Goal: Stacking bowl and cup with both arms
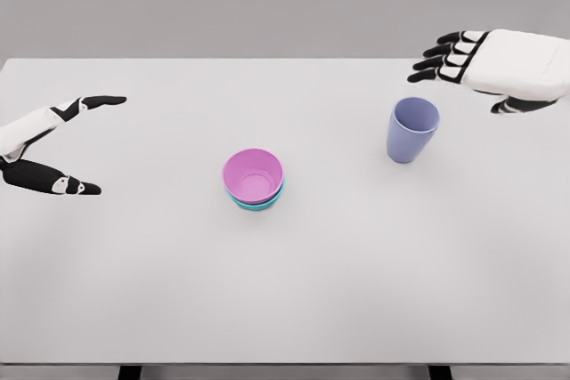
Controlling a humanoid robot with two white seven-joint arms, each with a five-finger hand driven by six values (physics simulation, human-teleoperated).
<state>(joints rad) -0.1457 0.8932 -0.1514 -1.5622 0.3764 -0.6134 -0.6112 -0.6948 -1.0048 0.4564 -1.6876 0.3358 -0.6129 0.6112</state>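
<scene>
1. Tabletop (294,309): white, plain, filling most of the head view; two dark leg tops show at its near edge.
2. Pink bowl (253,173): upright, nested inside a teal bowl (258,205), of which only a thin rim shows below and to the right. The stack sits on the tabletop well to the right of the left hand and well to the left of, and nearer than, the right hand.
3. Left hand (55,144): enters at the picture's left edge, white with black fingers. Fingers are spread wide apart, one group pointing right at the top, the other reaching right lower down; nothing lies between them. It is level with the bowl stack, well apart from it.
4. Lavender cup (413,130): upright, mouth open upward, standing on the tabletop just below and to the left of the right hand, not touching it. It is apart from the bowl stack, to that stack's right and farther back.
5. Right hand (485,73): enters at the upper right, over the far part of the tabletop. Black fingers point left, loosely extended and gripping nothing; the thumb hangs lower, beside the cup's right side with a gap.
</scene>
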